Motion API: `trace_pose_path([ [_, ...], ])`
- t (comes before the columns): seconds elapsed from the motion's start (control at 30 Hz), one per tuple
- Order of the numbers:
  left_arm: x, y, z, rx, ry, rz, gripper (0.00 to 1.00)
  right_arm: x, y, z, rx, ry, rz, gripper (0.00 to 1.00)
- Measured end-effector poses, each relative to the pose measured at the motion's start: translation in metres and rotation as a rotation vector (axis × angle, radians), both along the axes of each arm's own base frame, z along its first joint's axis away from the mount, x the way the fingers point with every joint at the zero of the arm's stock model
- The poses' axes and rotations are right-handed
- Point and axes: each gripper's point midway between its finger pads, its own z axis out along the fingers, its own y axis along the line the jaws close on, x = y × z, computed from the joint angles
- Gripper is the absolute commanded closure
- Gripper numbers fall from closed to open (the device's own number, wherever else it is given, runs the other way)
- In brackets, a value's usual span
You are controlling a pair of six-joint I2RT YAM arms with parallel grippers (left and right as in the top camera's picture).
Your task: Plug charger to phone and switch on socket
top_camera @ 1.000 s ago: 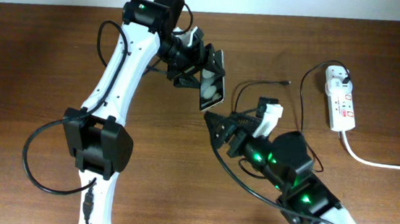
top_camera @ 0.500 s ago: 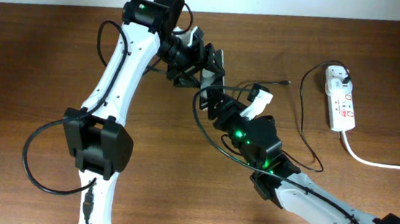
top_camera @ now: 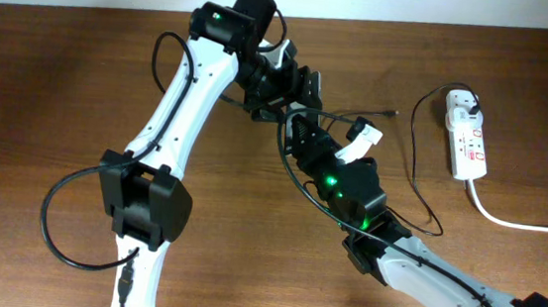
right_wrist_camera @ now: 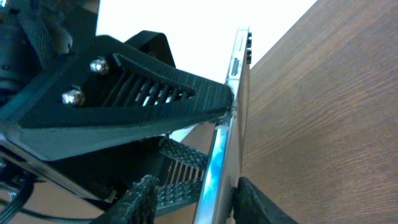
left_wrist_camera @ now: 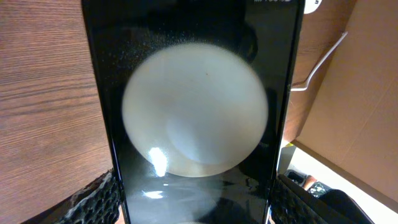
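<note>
- Moved my right fingers (right_wrist_camera: 142,200) in onto phone (left_wrist_camera: 193,112) edge; they sit apart, straddling it.
- Left fingers (left_wrist_camera: 98,198) clamp phone.
- Step: phone regrip, I judge; next needs charger tip (top_camera: 391,113) fetched.

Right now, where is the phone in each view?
Overhead: the phone is at upper centre.
Left wrist: it fills the middle, glossy black face toward the camera.
Right wrist: it is edge-on at centre, running top to bottom.
Shared landmark: the wooden table beside it.
</note>
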Motion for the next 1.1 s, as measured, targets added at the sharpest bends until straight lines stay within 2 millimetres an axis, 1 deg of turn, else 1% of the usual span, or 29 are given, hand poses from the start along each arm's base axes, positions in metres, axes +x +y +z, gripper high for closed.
trace_pose_path([
  [0.1, 0.002, 0.000, 0.000, 0.002, -0.001, 0.009, 0.58, 0.000, 0.000, -0.002, 0.001, 0.008, -0.002, 0.64],
  [0.27, 0.004, -0.001, 0.000, 0.003, 0.014, 0.043, 0.58, 0.001, -0.004, -0.005, -0.006, 0.021, -0.021, 0.79],
  [0.37, 0.005, 0.001, -0.001, 0.017, 0.015, 0.054, 0.56, 0.001, -0.005, -0.010, -0.019, 0.035, -0.029, 0.85],
  [0.47, 0.006, 0.003, -0.003, 0.031, 0.013, 0.060, 0.52, 0.001, -0.006, -0.015, -0.033, 0.050, -0.036, 0.87],
  [0.5, 0.006, 0.003, -0.003, 0.032, 0.014, 0.062, 0.51, 0.001, -0.007, -0.016, -0.036, 0.051, -0.038, 0.89],
  [0.6, 0.006, 0.006, -0.005, 0.051, 0.014, 0.068, 0.48, 0.002, -0.008, -0.019, -0.047, 0.058, -0.047, 0.91],
  [0.7, 0.010, 0.009, -0.006, 0.059, 0.004, 0.076, 0.41, 0.003, -0.009, -0.018, -0.037, 0.054, -0.048, 0.91],
  [0.73, 0.009, 0.009, -0.006, 0.062, 0.005, 0.076, 0.36, 0.002, -0.008, -0.018, -0.036, 0.055, -0.045, 0.91],
  [0.8, 0.010, 0.009, -0.006, 0.062, 0.006, 0.079, 0.30, 0.002, -0.007, -0.018, -0.035, 0.056, -0.040, 0.91],
  [0.83, 0.010, 0.009, -0.006, 0.062, 0.003, 0.077, 0.24, 0.001, -0.006, -0.018, -0.035, 0.058, -0.033, 0.91],
  [0.87, 0.010, 0.009, -0.006, 0.060, 0.002, 0.078, 0.22, 0.001, -0.005, -0.019, -0.035, 0.059, -0.028, 0.91],
  [0.93, 0.012, 0.011, -0.006, 0.059, -0.001, 0.083, 0.21, 0.001, -0.005, -0.019, -0.034, 0.060, -0.023, 0.91],
  [1.0, 0.019, 0.020, -0.006, 0.058, -0.004, 0.103, 0.21, 0.000, -0.003, -0.019, -0.033, 0.061, -0.015, 0.91],
  [1.03, 0.026, 0.037, -0.006, 0.061, -0.003, 0.129, 0.21, -0.001, -0.001, -0.019, -0.032, 0.062, -0.002, 0.91],
  [1.07, 0.030, 0.049, -0.004, 0.064, 0.000, 0.148, 0.21, -0.002, 0.000, -0.019, -0.031, 0.063, 0.007, 0.92],
  [1.1, 0.029, 0.062, -0.004, 0.073, 0.020, 0.164, 0.21, -0.003, 0.002, -0.019, -0.029, 0.065, 0.023, 0.92],
])
